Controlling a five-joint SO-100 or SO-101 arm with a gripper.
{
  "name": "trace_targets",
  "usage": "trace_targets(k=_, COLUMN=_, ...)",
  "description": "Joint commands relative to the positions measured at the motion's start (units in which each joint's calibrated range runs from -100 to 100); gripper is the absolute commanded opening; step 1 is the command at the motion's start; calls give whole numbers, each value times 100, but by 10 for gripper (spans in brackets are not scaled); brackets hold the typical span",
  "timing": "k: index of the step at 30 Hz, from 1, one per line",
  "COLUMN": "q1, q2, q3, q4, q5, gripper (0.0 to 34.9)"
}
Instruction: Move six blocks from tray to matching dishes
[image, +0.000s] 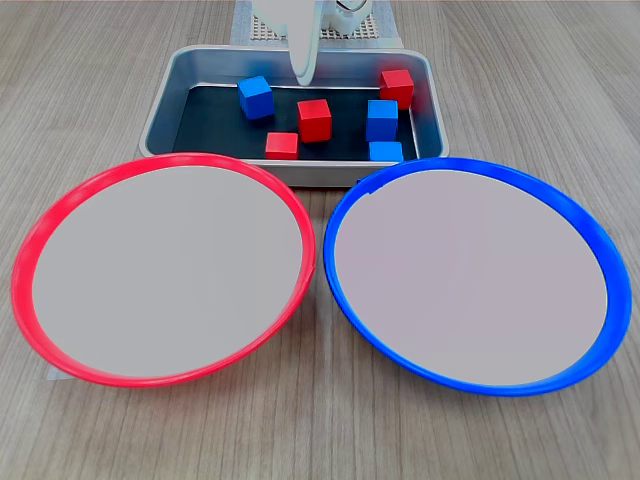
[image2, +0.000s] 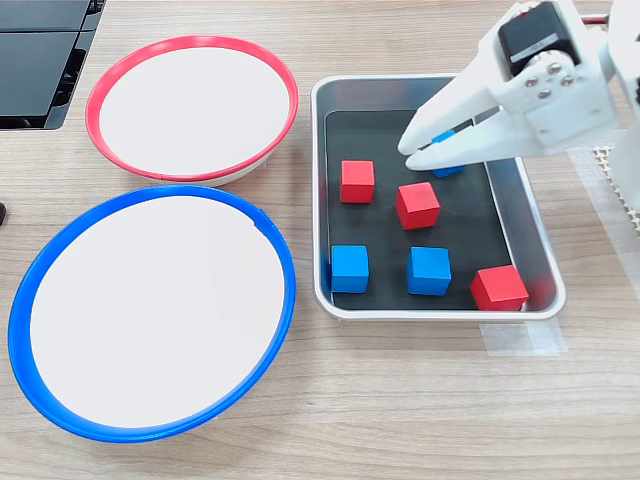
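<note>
Tray (image2: 535, 250) on desk (image2: 400, 420), holding all six blocks: three red (image2: 417, 204), three blue (image2: 429, 270). White tool (image2: 415, 150) above tray's far end in the first exterior view, jaws slightly parted, over one blue block (image: 256, 97), gripping nothing. Red-rimmed dish (image: 160, 268) and blue-rimmed dish (image: 470, 273) side by side beside tray, both empty.

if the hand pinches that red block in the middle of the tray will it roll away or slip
The middle red block probably won't roll: it's a cube resting flat on the tray floor. Its matte faces look grippy. It seems small and likely light, so an off-centre pinch by the hand might nudge it.
</note>
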Motion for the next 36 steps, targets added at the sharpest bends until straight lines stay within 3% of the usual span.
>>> trace_targets(k=1, q1=-404, q2=938, q3=-601, q4=-47, q5=-283, gripper=3)
trace_targets(k=8, q1=-1722, q2=4111, q3=-3204, q4=1373, q5=88, gripper=5)
trace_targets(k=11, q1=-1995, q2=5134, q3=-3714, q4=1794, q5=313, gripper=56)
trace_targets(k=12, q1=-2042, q2=5399, q3=-3823, q4=1835, q5=396, gripper=54)
trace_targets(k=17, q1=-2127, q2=6201, q3=-4060, q4=1736, q5=772, gripper=108)
trace_targets(k=28, q1=-2503, q2=6763, q3=-4033, q4=1439, q5=884, gripper=154)
trace_targets(k=32, q1=-2616, q2=6934, q3=-3942, q4=1175, q5=845, gripper=156)
trace_targets(k=36, q1=-2767, q2=7139, q3=-3851, q4=795, q5=713, gripper=122)
